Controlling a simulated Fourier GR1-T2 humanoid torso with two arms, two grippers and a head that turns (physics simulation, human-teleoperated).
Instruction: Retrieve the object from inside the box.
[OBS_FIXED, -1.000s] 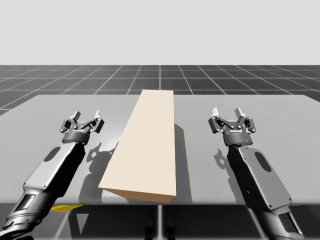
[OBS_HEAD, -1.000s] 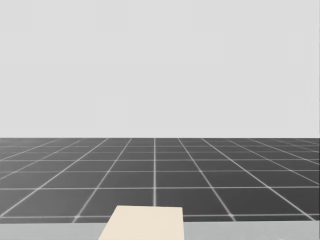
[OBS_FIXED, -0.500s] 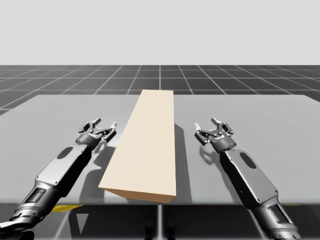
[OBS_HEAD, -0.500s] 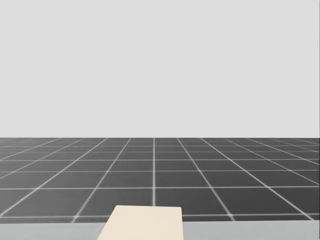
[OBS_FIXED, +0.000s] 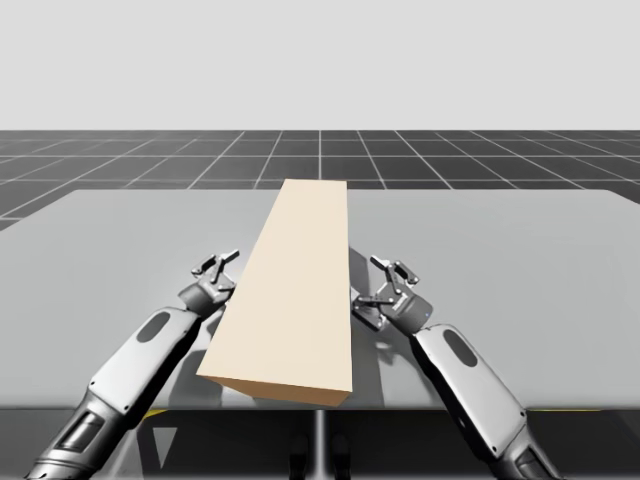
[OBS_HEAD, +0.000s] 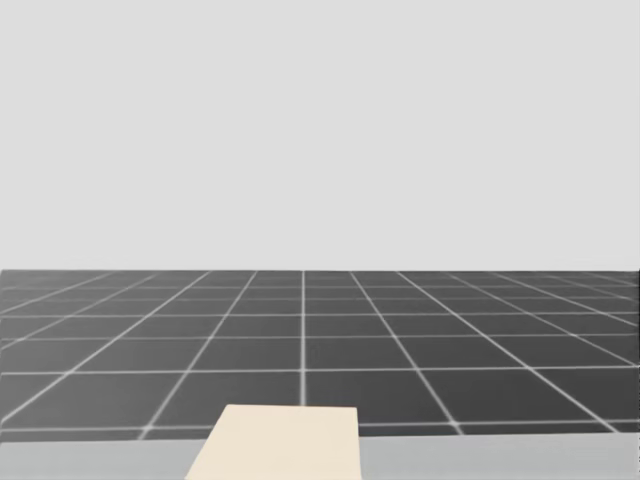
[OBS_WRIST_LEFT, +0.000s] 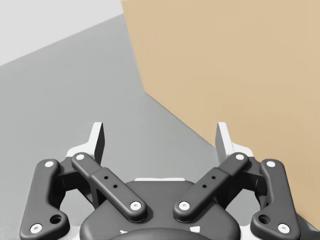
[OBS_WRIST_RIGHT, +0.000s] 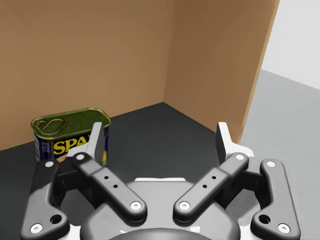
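Released, fingers spread: left pincer, just beside the outer wall of the long tan cardboard box. Likewise released, at the box's open side: right pincer. Just ahead of one finger, inside on the dark floor: small blue rounded tin with green top. Beneath all, grey desk.

**Item count, all views**

- 1 tan box
- 1 blue-and-yellow oblong can
- 1 grey table
- 2 arms: left arm, right arm
- 2 two-finger grippers: left gripper, right gripper
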